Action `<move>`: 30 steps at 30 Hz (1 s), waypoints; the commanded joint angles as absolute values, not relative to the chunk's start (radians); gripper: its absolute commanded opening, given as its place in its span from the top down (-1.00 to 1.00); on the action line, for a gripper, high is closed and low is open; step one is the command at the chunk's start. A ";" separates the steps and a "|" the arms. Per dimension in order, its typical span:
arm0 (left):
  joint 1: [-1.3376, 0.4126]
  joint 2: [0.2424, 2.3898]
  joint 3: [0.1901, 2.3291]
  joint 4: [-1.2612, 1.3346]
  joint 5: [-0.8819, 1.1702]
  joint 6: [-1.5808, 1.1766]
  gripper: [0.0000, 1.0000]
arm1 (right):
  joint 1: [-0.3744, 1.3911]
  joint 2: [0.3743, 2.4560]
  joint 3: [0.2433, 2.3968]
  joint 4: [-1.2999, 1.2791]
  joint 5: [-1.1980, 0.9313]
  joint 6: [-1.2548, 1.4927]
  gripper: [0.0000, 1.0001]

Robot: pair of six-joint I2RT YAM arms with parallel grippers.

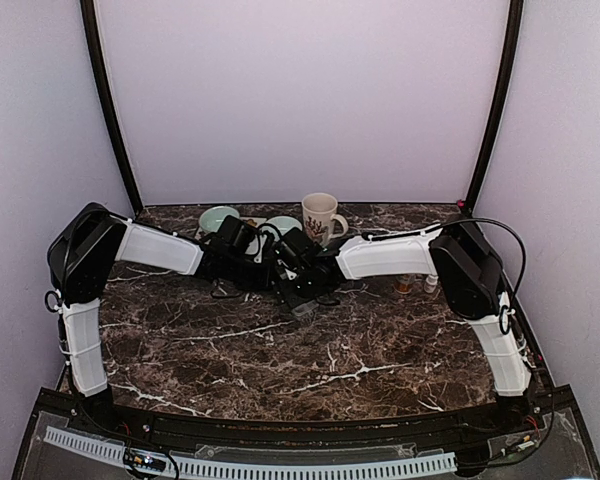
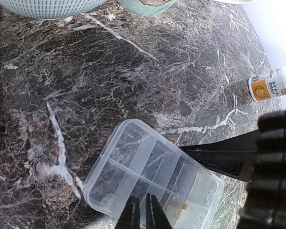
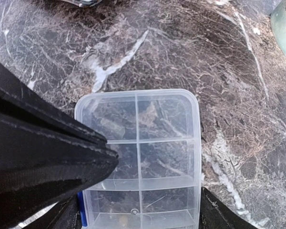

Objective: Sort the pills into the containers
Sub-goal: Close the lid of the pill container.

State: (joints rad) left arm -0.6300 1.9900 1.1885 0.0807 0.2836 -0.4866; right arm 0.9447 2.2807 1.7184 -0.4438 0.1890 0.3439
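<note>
A dark marble desk (image 1: 280, 360) with white veins fills the scene, seen from above, with pale walls around it. At the far left, the left arm (image 1: 80, 300) rises from the near edge and reaches inward towards the middle. Behind its forearm, against the back wall, sit two pale green bowls (image 1: 218, 218), side by side. The left claw (image 2: 142, 205) is closed, its two thin black tips almost touching and nothing visible between them; they point down at one edge of the organiser box (image 2: 152, 181). This small clear plastic box lies flat on the desk near the middle, towards the back, just in front of the bowls and under both claws. Thin walls divide it into little compartments, and two small yellow pills (image 2: 183, 207) lie in a compartment close to the left claw's tips. Behind the box, right of the bowls, stands a cream mug (image 1: 320, 215) with a dark pattern. The right claw (image 3: 140, 214) is open wide, one finger on each side of the box's end; whether they touch its walls cannot be told. Further right, under the right arm (image 1: 470, 270), stand a small amber bottle (image 1: 405, 285) and a white bottle (image 2: 269, 88) with an orange label.
</note>
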 commanded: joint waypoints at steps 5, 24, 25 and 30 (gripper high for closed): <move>-0.621 1.993 1.161 0.063 0.299 -0.500 0.86 | 0.957 2.270 1.654 -0.374 0.207 0.380 -0.52; -0.621 1.984 1.159 0.065 0.289 -0.511 0.86 | 0.959 2.250 1.602 -0.364 0.231 0.378 -0.09; -0.621 1.981 1.156 0.067 0.285 -0.513 0.86 | 0.959 2.251 1.600 -0.364 0.233 0.378 -0.06; -0.621 1.960 1.127 0.093 0.267 -0.528 0.86 | 0.960 2.250 1.597 -0.375 0.230 0.373 0.18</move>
